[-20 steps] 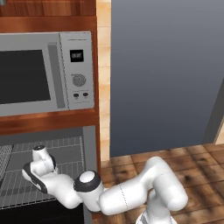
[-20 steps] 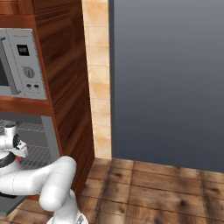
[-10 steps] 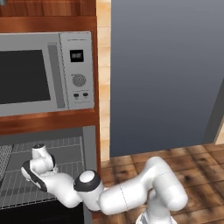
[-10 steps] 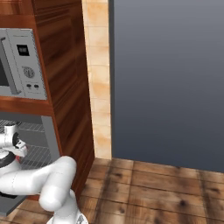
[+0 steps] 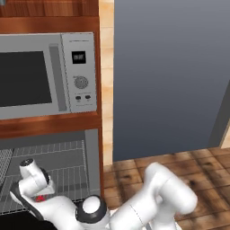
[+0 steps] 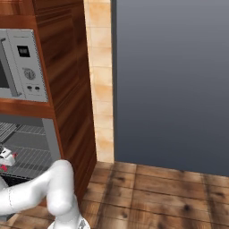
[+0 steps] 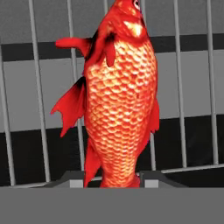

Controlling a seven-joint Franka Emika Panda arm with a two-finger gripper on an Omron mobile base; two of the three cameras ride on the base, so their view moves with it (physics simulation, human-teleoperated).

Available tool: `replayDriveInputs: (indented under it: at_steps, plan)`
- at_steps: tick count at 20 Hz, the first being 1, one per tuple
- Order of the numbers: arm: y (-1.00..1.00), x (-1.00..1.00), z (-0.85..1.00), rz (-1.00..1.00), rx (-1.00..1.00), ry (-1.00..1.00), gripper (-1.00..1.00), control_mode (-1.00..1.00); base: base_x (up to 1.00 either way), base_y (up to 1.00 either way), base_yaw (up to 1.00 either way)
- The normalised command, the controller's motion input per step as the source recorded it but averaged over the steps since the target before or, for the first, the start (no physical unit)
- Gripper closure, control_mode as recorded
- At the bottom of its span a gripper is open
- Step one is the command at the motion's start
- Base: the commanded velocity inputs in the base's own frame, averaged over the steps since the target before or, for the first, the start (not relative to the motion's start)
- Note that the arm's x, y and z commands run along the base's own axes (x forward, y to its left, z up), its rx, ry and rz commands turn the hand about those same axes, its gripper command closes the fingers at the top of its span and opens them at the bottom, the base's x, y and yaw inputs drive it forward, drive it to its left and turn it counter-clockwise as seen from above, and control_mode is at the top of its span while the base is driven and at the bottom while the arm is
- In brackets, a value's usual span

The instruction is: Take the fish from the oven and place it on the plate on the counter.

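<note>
Your two-finger gripper [image 7: 114, 183] has pinched slightly tighter on the scaly red-orange fish [image 7: 117, 100], probably gripped at its tail, at 12 o'clock from your fingertips over the open silver-grey oven's [image 5: 92, 155] wire rack [image 5: 67, 173]; extraction is under way.

Red-orange scaly fish [image 7: 120, 100] in gripper over wire rack [image 7: 192, 87] inside open oven [image 5: 67, 157], lengthwise along bars.

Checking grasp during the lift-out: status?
Gripper closed on fish, inside the oven. Fish over the wire rack, whether lifted clear can't tell. Nothing blocking the way out.
</note>
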Motion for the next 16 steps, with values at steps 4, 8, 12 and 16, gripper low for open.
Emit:
replayDriveInputs:
  at_steps: [4, 8, 12, 16]
  plan:
    - [-0.13, -1.00, 0.30, 0.00, 0.00, -0.15, 1.00, -1.00, 0.00, 0.00, 0.00]
    - [-0.24, -1.00, 0.46, 0.00, 0.03, -0.10, 1.00, -1.00, 0.00, 0.00, 0.00]
    - [-0.46, -0.86, 0.88, 0.00, 0.05, -0.07, 1.00, -1.00, 0.00, 0.00, 0.00]
    - [-0.59, -0.58, 1.00, -0.01, 0.08, -0.01, 1.00, -1.00, 0.00, 0.00, 0.00]
